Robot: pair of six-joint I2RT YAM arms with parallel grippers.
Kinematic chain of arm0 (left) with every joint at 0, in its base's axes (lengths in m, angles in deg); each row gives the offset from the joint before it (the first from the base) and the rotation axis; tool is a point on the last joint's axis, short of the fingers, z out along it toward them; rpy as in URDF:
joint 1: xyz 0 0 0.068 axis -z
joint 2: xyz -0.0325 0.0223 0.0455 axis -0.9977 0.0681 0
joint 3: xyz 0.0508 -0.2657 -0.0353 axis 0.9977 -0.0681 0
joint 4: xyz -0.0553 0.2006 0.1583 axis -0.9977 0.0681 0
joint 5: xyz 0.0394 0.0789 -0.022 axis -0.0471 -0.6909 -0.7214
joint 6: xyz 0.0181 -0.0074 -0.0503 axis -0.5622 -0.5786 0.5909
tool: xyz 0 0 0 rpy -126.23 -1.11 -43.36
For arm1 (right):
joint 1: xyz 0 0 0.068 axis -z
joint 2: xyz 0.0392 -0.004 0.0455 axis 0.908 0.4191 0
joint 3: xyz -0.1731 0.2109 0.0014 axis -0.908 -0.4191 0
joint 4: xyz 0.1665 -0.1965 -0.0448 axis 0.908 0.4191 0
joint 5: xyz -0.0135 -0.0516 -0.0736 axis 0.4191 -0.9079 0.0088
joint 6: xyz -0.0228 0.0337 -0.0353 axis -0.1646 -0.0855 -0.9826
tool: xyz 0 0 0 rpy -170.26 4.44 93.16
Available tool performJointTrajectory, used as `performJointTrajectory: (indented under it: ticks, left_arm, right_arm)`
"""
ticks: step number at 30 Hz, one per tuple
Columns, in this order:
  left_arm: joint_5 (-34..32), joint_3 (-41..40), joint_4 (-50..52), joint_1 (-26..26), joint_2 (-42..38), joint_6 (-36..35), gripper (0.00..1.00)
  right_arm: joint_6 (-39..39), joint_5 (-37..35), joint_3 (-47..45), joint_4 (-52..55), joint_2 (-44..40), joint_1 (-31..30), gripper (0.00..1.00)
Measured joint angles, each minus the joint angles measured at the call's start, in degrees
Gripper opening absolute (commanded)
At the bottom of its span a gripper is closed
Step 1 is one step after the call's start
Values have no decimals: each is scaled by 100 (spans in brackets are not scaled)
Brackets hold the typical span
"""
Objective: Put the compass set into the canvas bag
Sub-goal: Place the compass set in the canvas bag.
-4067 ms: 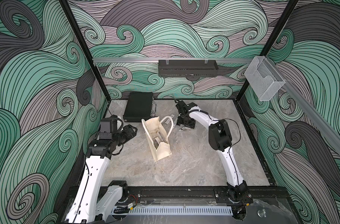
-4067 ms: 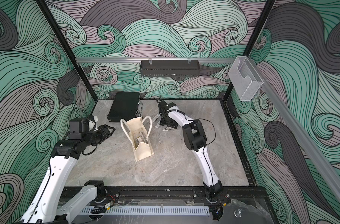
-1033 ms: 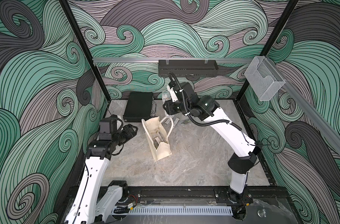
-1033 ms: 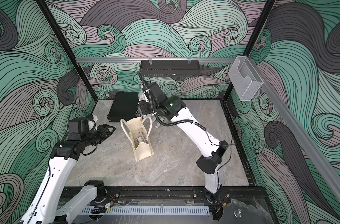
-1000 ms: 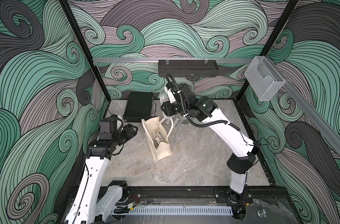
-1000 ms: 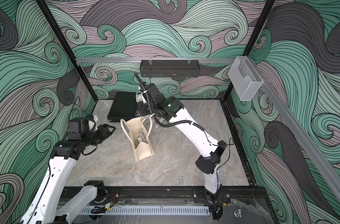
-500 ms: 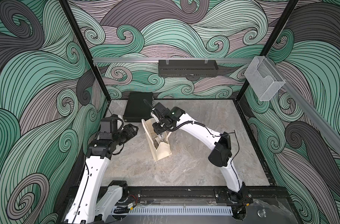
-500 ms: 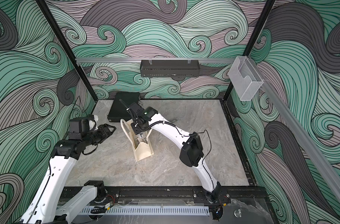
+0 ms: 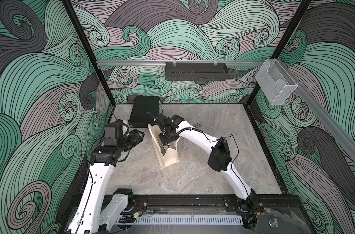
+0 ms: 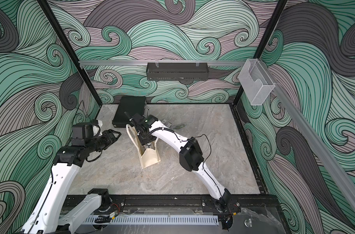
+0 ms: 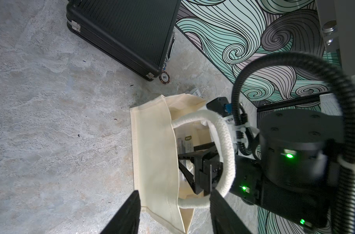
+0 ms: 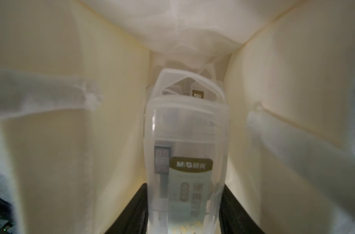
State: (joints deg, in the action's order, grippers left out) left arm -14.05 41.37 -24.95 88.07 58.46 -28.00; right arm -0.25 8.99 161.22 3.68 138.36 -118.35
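The cream canvas bag (image 9: pixel 169 159) (image 10: pixel 150 158) stands open-mouthed in the middle of the table. My right gripper (image 9: pixel 166 142) (image 10: pixel 147 144) reaches down into its mouth. In the right wrist view it (image 12: pixel 184 185) is letting go of the compass set (image 12: pixel 186 154), a clear plastic case with a dark label, deep between the bag's cloth walls (image 12: pixel 71 121). Another clear case lies further down. In the left wrist view the bag (image 11: pixel 152 145) shows the case (image 11: pixel 184 141) inside. My left gripper (image 9: pixel 139 135) (image 11: pixel 175 193) hangs open to the bag's left, apart from it and holding nothing.
A flat black hard case (image 9: pixel 145 110) (image 11: pixel 124 32) lies at the back left, with a poker chip (image 11: pixel 164 77) at its corner. Small clear items (image 10: pixel 176 126) lie on the table behind the right arm. A black rack (image 9: pixel 196 71) and a clear holder (image 9: pixel 274 85) hang on the walls.
The right arm swung from above and behind the bag down into its mouth, carrying the clear case inside. The left arm and the bag have stayed where they were.
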Motion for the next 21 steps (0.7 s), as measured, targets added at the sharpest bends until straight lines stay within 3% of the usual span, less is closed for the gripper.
performJointTrajectory:
  ticks: [10, 21]
  left_arm:
    - [0, 0, 0, 9, -2, 20, 57]
    - [-2, 0, -7, 9, -2, 22, 57]
  right_arm:
    - [136, -2, 389, 391, 125, -2, 74]
    - [85, -444, 463, 400, -1384, 11, 82]
